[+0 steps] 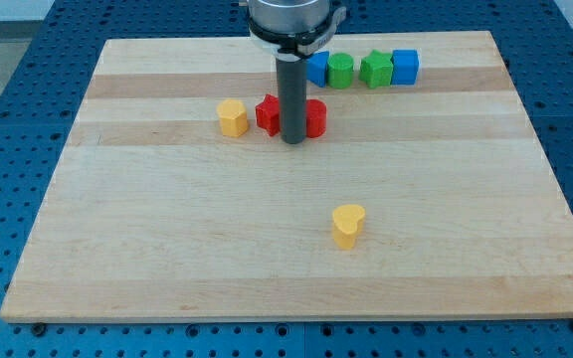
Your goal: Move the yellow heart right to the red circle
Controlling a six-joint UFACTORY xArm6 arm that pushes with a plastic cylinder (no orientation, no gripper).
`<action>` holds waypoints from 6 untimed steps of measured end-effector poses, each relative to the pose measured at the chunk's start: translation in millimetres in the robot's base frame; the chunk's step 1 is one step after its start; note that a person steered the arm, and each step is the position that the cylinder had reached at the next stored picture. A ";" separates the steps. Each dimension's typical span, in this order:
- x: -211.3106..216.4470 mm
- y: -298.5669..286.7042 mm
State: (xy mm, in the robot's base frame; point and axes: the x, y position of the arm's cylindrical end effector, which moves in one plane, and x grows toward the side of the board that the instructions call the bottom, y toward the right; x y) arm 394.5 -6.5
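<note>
Yellow heart [348, 225] sits alone toward view's lower middle, lobes up, point toward view's bottom. My tip [293, 142], bare rod holding nothing, stands between red star [267, 114] and red circle [315, 118], well apart from heart.

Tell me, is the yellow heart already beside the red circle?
No. The yellow heart sits alone, far below the red circle.

No legible text, labels, brands, numbers or signs anywhere in camera view: none on wooden board [167, 249], coloured blocks, rod, or blue perforated table [8, 129].
</note>
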 end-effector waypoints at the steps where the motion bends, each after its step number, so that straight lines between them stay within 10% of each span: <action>1: -2.6 2.7; 4: 90.6 -36.5; 6: 175.0 38.4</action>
State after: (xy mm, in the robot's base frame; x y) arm 569.5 31.9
